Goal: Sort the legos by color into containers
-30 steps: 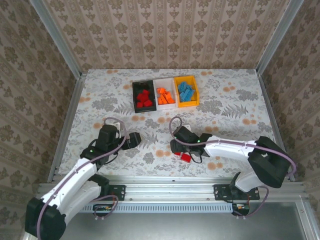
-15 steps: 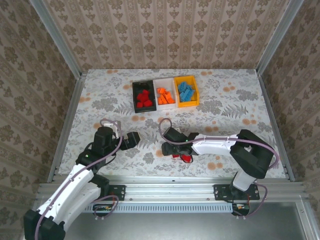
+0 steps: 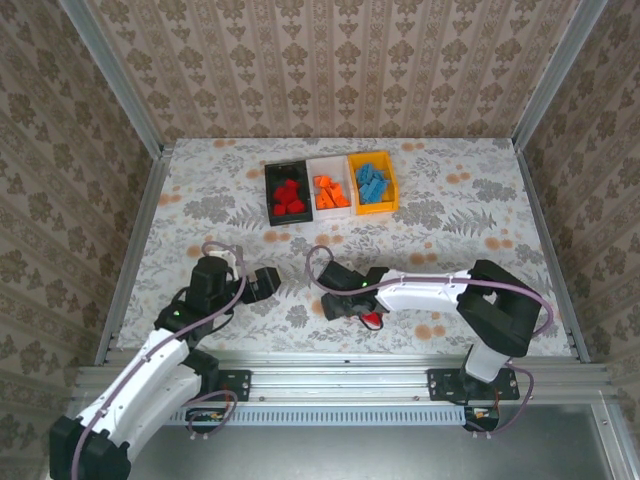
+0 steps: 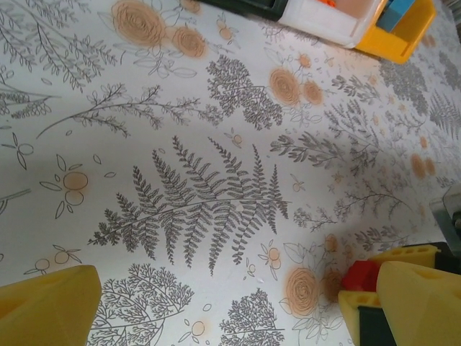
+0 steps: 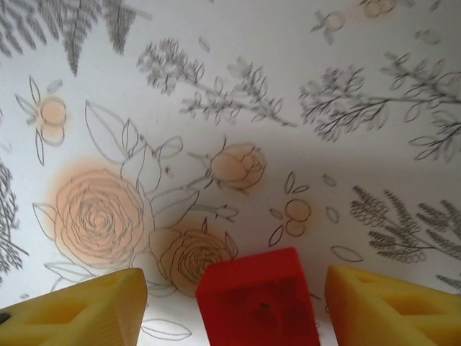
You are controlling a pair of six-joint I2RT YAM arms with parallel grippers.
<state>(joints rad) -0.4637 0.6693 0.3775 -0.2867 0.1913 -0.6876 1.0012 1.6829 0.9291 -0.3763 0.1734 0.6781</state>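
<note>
— Obstructions on the counter (image 3: 450, 230)?
— Black bin (image 3: 269, 192), white bin (image 3: 332, 213) and orange-yellow bin (image 3: 376, 209), side by side in a row, far centre. Red brick (image 5: 258, 303) between the right gripper (image 5: 232, 313) fingers (image 5: 79, 306), gaps either side.
— Free passage?
— Bare counter flanking the bins and before them.

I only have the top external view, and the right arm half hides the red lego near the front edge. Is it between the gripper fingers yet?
Observer: Yes. In the right wrist view the red lego sits between the fingers of the right gripper, which is open, with a gap on each side.
Operator: Is the left gripper holding anything?
Observer: No. In the left wrist view the left gripper is open, with nothing between its fingers and the patterned table beneath.
</note>
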